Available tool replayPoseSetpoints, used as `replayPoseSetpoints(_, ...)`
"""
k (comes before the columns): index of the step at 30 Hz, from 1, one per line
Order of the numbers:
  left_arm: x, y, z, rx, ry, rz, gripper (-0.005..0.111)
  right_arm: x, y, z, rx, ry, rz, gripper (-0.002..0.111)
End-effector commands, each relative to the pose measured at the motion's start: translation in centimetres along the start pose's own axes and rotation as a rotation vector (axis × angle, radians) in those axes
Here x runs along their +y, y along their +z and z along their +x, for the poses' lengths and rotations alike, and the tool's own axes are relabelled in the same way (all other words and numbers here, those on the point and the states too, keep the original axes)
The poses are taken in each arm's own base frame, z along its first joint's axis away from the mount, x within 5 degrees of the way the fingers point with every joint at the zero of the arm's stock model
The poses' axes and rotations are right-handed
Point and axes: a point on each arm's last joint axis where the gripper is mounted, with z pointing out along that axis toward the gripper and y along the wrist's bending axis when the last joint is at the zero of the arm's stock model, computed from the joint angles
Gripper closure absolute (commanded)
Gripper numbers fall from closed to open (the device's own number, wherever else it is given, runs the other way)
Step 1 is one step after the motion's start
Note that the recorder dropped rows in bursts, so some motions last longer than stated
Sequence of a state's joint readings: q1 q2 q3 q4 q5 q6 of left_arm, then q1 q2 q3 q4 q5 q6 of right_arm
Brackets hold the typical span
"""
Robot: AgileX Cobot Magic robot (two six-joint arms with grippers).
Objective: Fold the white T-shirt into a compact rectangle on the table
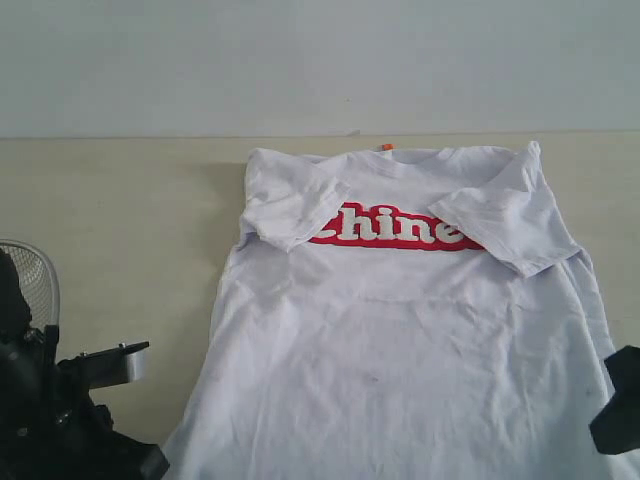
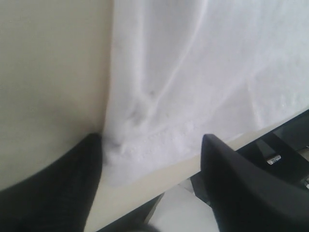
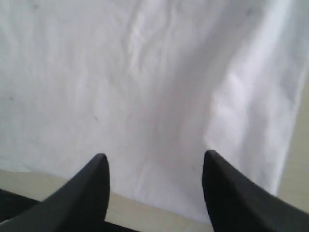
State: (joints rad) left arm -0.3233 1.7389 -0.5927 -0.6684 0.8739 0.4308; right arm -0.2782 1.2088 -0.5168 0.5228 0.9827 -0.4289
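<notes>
Left tool (image 2: 150, 140) up close: two smooth black wedge-shaped fingers (image 2: 58, 193), spread wide, nothing pinched btwn them. Framed in that gap is a bottom corner of the white T-shirt (image 1: 400, 340). It's soft cotton, a bit puckered, w/ a stitched hem (image 2: 164, 140) running along the edge. One fingertip sits just beside the shirt's side edge; can't tell if it touches.

Over to the right tool (image 3: 155, 155): same black tapered fingers, also parted and gripping nothing. It hovers over the hem on the other side. Fabric there is matte white w/ shallow wrinkles and a few tiny dark specks, and a thin strip of counter (image 1: 110, 220) shows below the hem.

Wide view now. Shirt lies flat, front up, on the pale beige counter, collar at the far end and hem at the near edge. Body is a broad trapezoid, lightly creased. Both short sleeves are folded inward over the chest: left-side sleeve (image 1: 290, 205) and right-side sleeve (image 1: 505, 225), each a pointed flap covering an end of the red banner (image 1: 395, 232). Chunky white letters read "chine" btwn the flaps. A small orange neck tag (image 1: 386, 147) peeks out at the collar.

At the left edge sits a round wire-mesh basket (image 1: 35, 275), well apart from the shirt.
</notes>
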Motion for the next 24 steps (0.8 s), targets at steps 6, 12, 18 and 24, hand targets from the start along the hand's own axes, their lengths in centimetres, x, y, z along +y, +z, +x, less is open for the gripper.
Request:
replayPoseSetpoints(6, 0.3, 0.0, -0.1, -0.008, 0.008, -0.028, 0.049, -1.0, -0.1, 0.2, 0.023, 0.037, 0.105, 0.057)
replayPoseSetpoints(12, 0.3, 0.0, -0.1, -0.008, 0.008, -0.028, 0.049, -1.9, 0.8, 0.1, 0.09, 0.072, 0.156, 0.057)
replayPoseSetpoints(18, 0.3, 0.0, -0.1, -0.008, 0.012, -0.028, 0.049, -3.0, 2.2, -0.1, 0.236, 0.084, 0.176, 0.057)
replayPoseSetpoints(24, 0.3, 0.0, -0.1, -0.007, 0.024, -0.028, 0.049, -3.4, 2.1, -0.1, 0.251, 0.104, 0.23, 0.057)
